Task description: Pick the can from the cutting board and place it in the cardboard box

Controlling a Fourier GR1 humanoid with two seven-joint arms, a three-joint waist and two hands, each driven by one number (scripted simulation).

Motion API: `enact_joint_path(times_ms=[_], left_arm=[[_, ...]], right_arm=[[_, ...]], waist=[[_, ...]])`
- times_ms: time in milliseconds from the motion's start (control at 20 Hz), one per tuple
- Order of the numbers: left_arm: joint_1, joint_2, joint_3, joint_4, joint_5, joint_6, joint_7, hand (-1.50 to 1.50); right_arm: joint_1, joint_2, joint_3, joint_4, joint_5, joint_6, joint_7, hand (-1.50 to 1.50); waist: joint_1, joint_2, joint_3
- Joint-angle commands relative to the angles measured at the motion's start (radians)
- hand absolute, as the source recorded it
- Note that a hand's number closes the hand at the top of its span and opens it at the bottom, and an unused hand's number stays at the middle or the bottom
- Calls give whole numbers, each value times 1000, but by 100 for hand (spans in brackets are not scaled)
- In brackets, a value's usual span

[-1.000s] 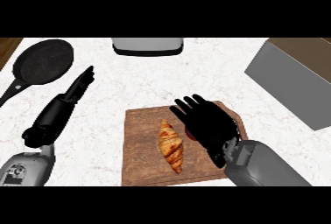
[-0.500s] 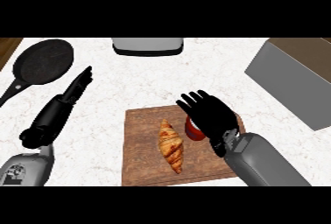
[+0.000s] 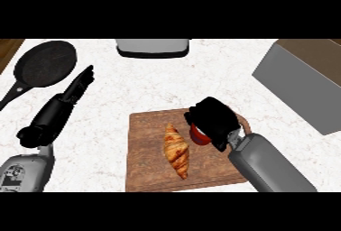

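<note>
Red shows just under the right hand [image 3: 214, 121]: the can [image 3: 198, 134] stands on the wooden cutting board [image 3: 149, 153], and the black fingers are curled over its top and far side, hiding most of it. Directly to the left of that hand, apart from the can, a croissant [image 3: 177, 150] lies lengthwise on the same board. Well beyond the hand to its right sits the grey-sided box [image 3: 300, 83], on the marble counter [image 3: 166, 81]. Far off to the left, the left hand [image 3: 78, 83] rests with straight fingers, holding nothing, its tips near a black frying pan [image 3: 43, 63]. Ahead of both, a grey appliance [image 3: 152, 47] stands at the counter's far edge.
</note>
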Motion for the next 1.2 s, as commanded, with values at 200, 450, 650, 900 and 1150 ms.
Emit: enact_joint_path(times_ms=[200,450,650,900,1150], left_arm=[[-8,-33,-1,33,-37,3,-22,0],[-31,-47,-5,35,-35,16,-15,0],[18,-29,-1,8,-34,-9,-30,0],[-42,-20,29,115,-46,-4,-70,0],[-15,-17,34,35,-36,-11,-19,0]], right_arm=[[-12,48,-17,18,100,-103,-101,150],[-67,221,-225,249,2,-184,72,150],[-162,223,-331,269,-20,-239,86,150],[-258,162,-328,231,36,-282,54,150],[-262,217,-368,44,46,-253,224,150]], waist=[[-3,5,2],[9,15,2],[5,7,2],[-5,7,1],[-9,2,1]])
